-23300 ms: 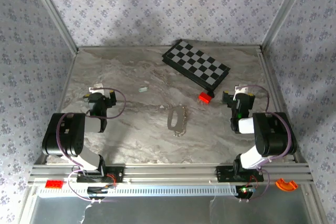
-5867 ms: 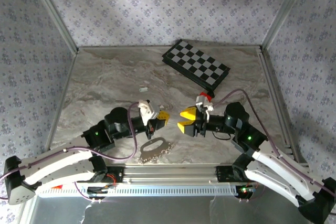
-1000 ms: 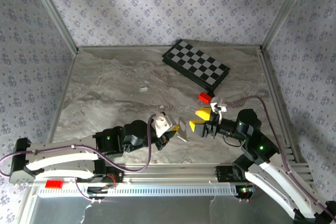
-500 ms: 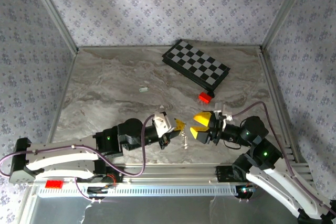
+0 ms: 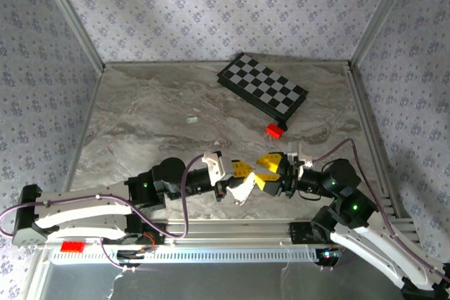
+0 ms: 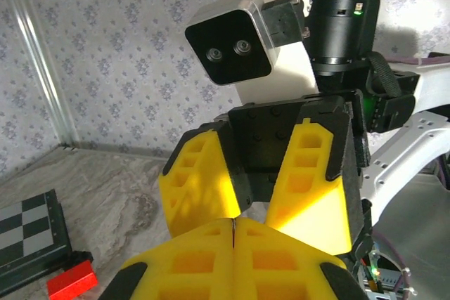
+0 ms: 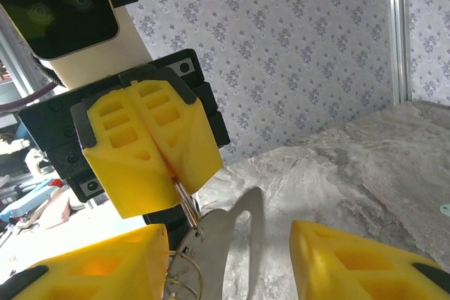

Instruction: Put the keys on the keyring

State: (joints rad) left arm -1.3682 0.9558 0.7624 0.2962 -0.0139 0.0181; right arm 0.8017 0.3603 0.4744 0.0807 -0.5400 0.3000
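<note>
Looking down from the top view, the two arms meet low in the middle of the frame. The left end effector (image 5: 238,171) is squeezed together on the keyring (image 5: 242,189), which hangs between the arms above the tabletop (image 5: 155,103). It seems to hold the ring up so the other arm can reach it. The right end effector (image 5: 267,171) faces it, just beside. A pale mint-green key (image 5: 191,120) lies alone, up and left of the arms, well apart and not on the ring yet.

From the left wrist, the left end effector's yellow fingers (image 6: 190,265) press flat together at the bottom edge. The right end effector (image 6: 253,187) stands in the middle, spread apart.

From the right wrist, a thin wire of the keyring (image 7: 239,233) comes out from between the shut left pair. The right end effector (image 7: 230,244) is apart, one finger on each side of the hanging metal, likely to grab it. I cannot tell if it touches.
</note>
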